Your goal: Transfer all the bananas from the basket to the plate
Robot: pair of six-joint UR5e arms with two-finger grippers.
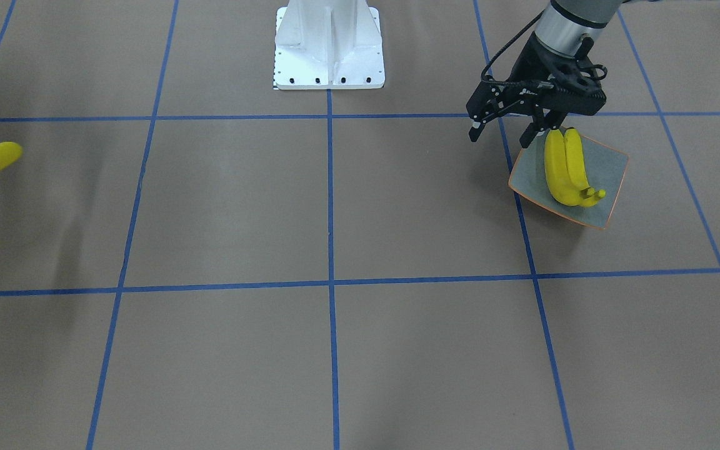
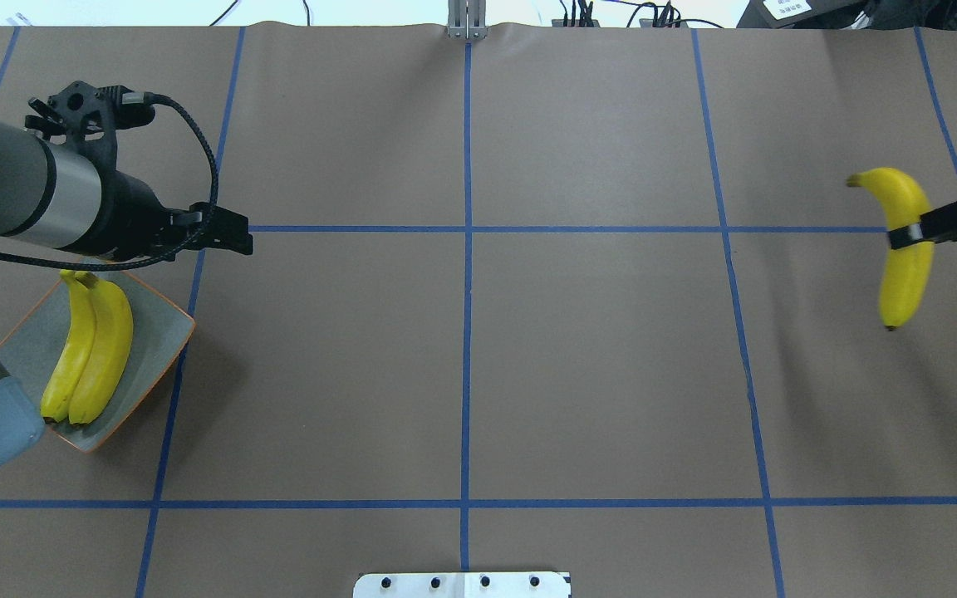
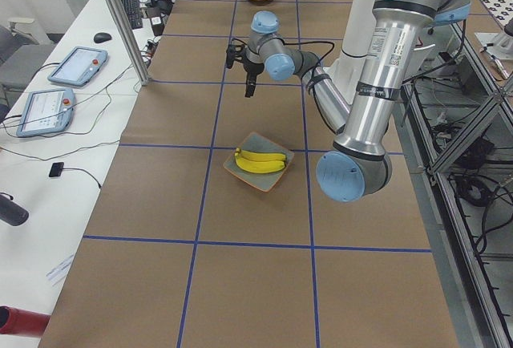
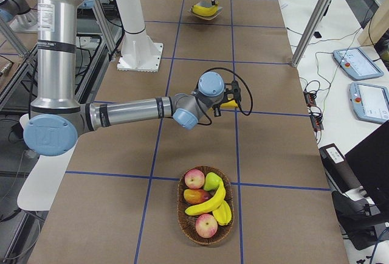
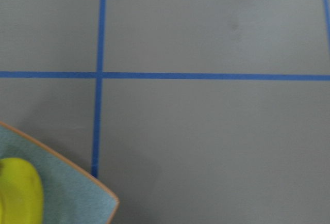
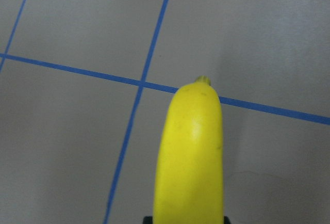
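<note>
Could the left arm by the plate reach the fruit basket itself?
Probably not. The left arm hangs by the plate at one end of the table; the basket sits at the other, beyond the right arm's banana.

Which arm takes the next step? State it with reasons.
Right. The right gripper is shut on a banana above the table; the left gripper hangs open and empty by the plate.

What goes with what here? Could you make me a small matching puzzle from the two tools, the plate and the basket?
Things:
1. left tool
2. right tool
3. plate
4. basket

States:
A. apples and other fruit inside
B. shut on a banana
C. open, holding nothing
D. two bananas lying side by side on it

Pairs: 1-C, 2-B, 3-D, 4-A
</note>
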